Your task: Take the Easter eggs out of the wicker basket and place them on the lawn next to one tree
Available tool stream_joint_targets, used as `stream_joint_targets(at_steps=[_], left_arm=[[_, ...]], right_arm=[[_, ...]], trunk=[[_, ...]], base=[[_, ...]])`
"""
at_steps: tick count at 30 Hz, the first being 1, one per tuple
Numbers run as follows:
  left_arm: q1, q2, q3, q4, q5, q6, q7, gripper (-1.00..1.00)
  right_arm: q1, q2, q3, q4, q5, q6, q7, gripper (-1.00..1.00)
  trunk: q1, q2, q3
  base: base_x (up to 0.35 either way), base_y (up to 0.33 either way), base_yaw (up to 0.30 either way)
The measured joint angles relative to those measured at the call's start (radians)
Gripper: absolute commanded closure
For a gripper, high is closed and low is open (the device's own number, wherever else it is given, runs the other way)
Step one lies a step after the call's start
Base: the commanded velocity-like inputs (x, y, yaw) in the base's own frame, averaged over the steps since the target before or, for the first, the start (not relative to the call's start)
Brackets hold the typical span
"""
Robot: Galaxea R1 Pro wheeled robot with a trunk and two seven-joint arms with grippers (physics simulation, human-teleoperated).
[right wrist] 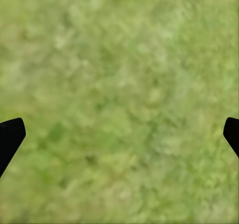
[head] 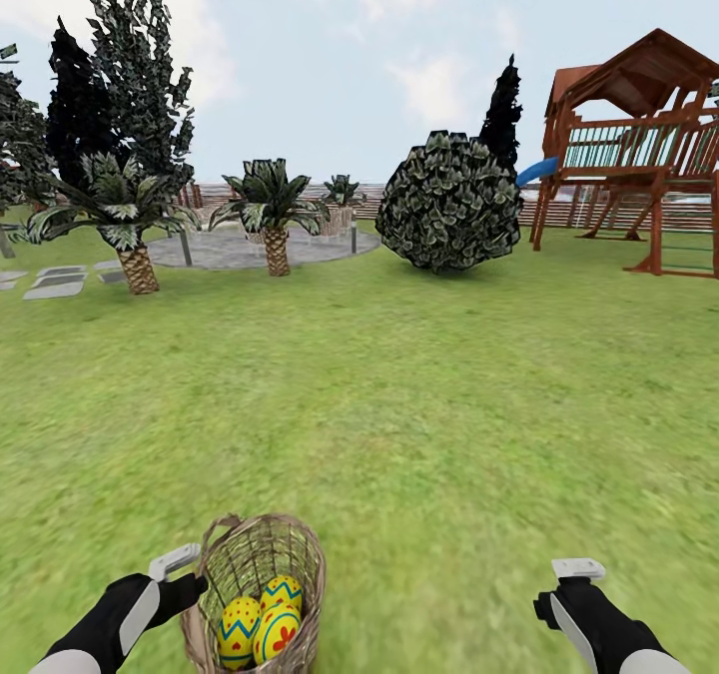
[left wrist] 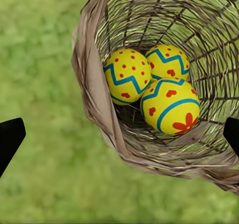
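The wicker basket (head: 225, 564) stands on the lawn (head: 399, 404) just in front of me, left of centre. Three Easter eggs lie inside it: one (head: 240, 632), another (head: 283, 591) and a third (head: 277, 634). The left wrist view looks down into the basket (left wrist: 94, 99) at the eggs (left wrist: 127, 74), (left wrist: 168, 59), (left wrist: 172, 107). My left gripper (head: 178, 562) hovers open beside the basket's left rim, holding nothing. My right gripper (head: 577, 568) is open over bare grass (right wrist: 119, 84) to the right, its fingertips (right wrist: 10, 139) apart. Several trees are in view.
Two palms (head: 130, 225), (head: 272, 215) and dark conifers (head: 120, 75) stand at the far left by a paved circle (head: 230, 248). A round dark bush (head: 449, 205) is far ahead, a wooden playset (head: 639, 145) far right, and a slat fence (head: 599, 210) behind.
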Motion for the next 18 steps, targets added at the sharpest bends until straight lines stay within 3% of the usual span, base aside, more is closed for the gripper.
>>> stream_joint_targets(at_steps=[18], left_arm=[[0.000, 0.000, 0.000, 0.001, 0.000, 0.000, 0.000, -1.00]], right_arm=[[0.000, 0.002, 0.000, 0.001, 0.001, 0.000, 0.001, -1.00]], trunk=[[0.069, -0.126, -0.056]], base=[[0.000, 0.000, 0.000]])
